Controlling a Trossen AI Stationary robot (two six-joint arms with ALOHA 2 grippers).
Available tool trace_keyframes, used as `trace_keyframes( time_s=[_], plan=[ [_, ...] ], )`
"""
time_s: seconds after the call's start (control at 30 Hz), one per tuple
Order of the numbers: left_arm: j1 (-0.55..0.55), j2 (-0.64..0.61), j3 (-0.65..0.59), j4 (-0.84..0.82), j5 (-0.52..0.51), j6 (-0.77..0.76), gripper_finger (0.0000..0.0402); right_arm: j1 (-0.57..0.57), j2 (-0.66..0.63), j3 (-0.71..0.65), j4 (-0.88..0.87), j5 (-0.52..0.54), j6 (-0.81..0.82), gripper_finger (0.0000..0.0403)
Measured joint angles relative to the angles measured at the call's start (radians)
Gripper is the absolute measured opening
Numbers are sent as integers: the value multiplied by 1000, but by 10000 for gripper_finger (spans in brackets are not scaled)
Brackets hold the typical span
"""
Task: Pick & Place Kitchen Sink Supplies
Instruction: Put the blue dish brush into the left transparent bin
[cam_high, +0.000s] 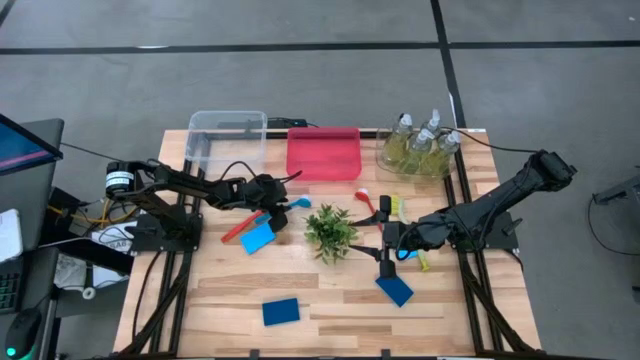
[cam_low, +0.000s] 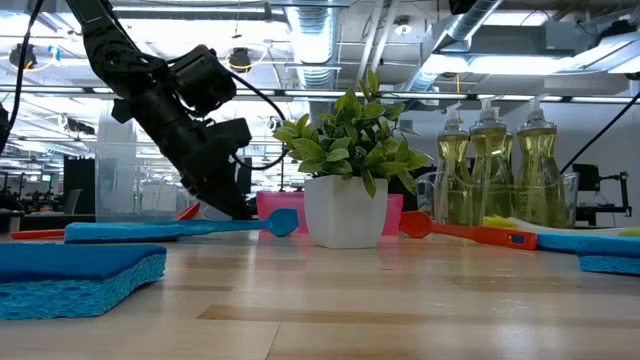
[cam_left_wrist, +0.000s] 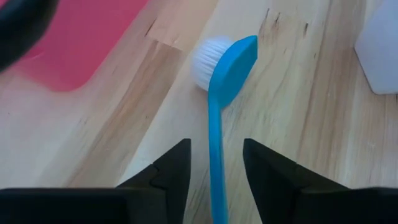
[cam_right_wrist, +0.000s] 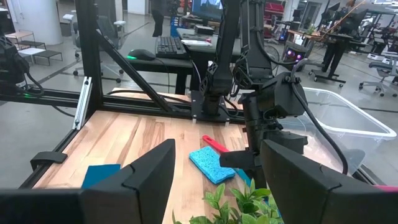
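Pump bottles in clear bin

Even overhead light, soft shadows, blurred foreground

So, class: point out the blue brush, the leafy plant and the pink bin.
blue brush (cam_left_wrist: 231, 57): left wrist view, back of its head.
leafy plant (cam_low: 345, 140): low view, its leaves.
pink bin (cam_high: 323, 172): high view, its near rim.

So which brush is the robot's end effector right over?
The blue brush. Its handle runs between the left end effector's fingers, near the pink bin. The red brush and yellow brush lie beyond the plant.
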Motion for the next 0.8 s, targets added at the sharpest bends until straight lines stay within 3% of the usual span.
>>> trace_keyframes(
  time_s=[0.37,0.8],
  plan=[
    [0,5,0,0,0,-22,149,0,0,0,0,0,0,230],
    [0,134,2,115,-4,-34,149,0,1,0,0,0,0,230]
  ],
)
